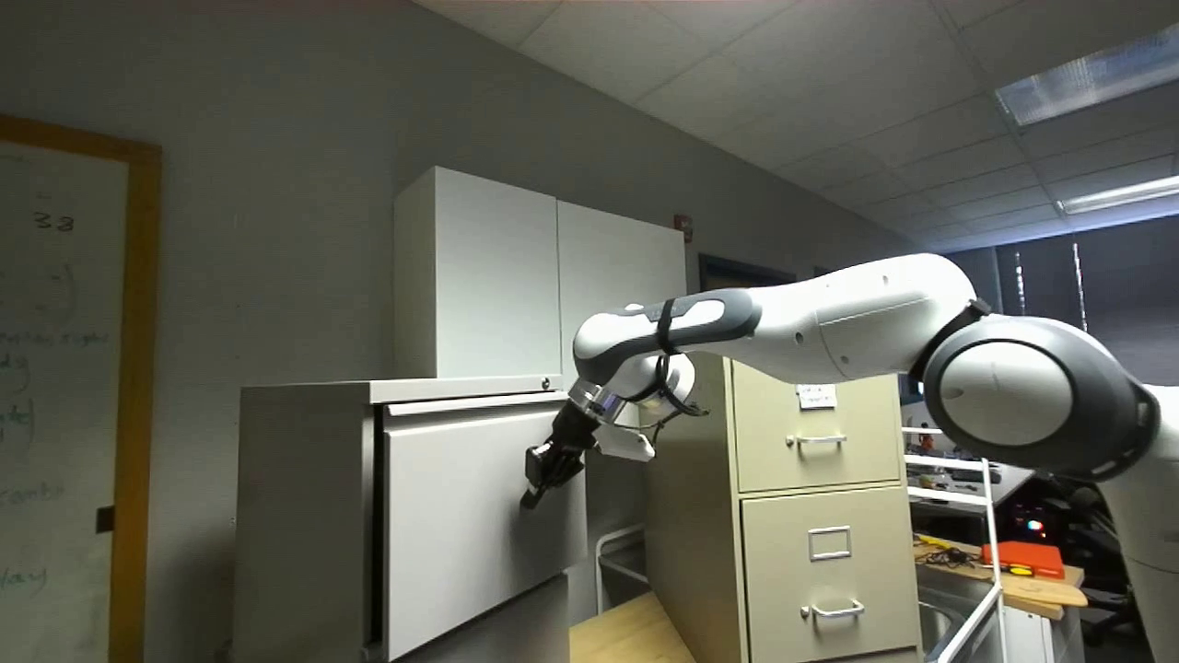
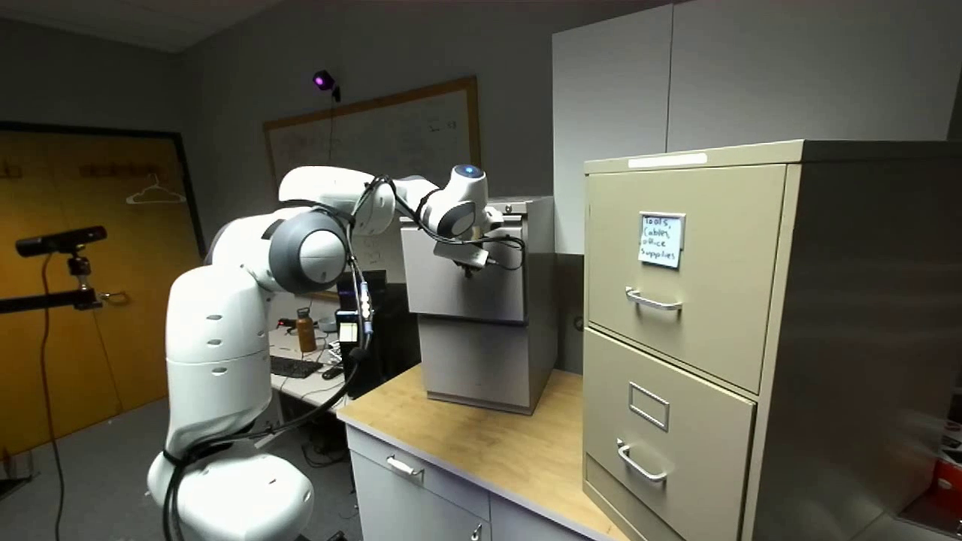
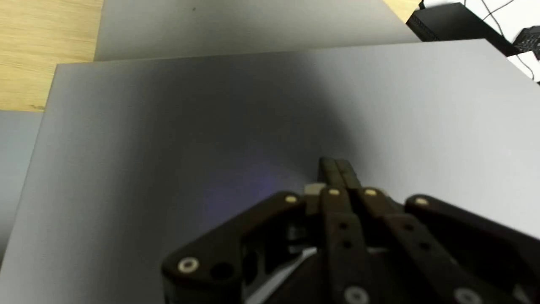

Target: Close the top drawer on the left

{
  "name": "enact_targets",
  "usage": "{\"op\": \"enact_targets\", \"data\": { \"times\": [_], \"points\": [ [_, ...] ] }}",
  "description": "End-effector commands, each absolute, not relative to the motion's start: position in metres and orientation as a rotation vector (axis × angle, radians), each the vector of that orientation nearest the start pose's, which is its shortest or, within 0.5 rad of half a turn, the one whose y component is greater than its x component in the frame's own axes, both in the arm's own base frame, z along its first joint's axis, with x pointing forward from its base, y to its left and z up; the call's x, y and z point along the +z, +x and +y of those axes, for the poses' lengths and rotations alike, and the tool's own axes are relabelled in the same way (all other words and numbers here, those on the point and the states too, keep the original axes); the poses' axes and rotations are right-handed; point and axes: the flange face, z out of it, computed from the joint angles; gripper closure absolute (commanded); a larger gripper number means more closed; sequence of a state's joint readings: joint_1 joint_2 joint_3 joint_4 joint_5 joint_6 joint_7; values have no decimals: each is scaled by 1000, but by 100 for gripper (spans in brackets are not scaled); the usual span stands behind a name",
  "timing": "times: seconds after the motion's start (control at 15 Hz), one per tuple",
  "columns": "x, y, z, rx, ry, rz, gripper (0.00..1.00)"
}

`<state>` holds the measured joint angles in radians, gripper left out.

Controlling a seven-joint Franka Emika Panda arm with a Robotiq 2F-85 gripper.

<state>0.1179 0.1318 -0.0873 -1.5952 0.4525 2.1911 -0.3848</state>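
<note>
Grey top drawer [image 1: 461,516] leaves a dark gap [image 1: 378,525] behind its edge [image 1: 391,552].

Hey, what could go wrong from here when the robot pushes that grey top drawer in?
The closed end effector might slide along the flat front of the top drawer. A hard push could perhaps shift the grey cabinet on the wooden counter instead. The loose cable loop might snag on the drawer's edge.
</note>
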Motion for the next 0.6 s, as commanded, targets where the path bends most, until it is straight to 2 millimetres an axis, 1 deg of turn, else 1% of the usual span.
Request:
{"op": "enact_targets", "data": {
  "times": [0.0, 0.2, 0.33, 0.53],
  "points": [
    [618, 684, 50, -739, -2703, -287, 98],
    [619, 706, 54, -729, -2712, -270, 98],
    [620, 714, 55, -714, -2721, -264, 98],
    [622, 717, 52, -648, -2738, -256, 98]
  ]
}}
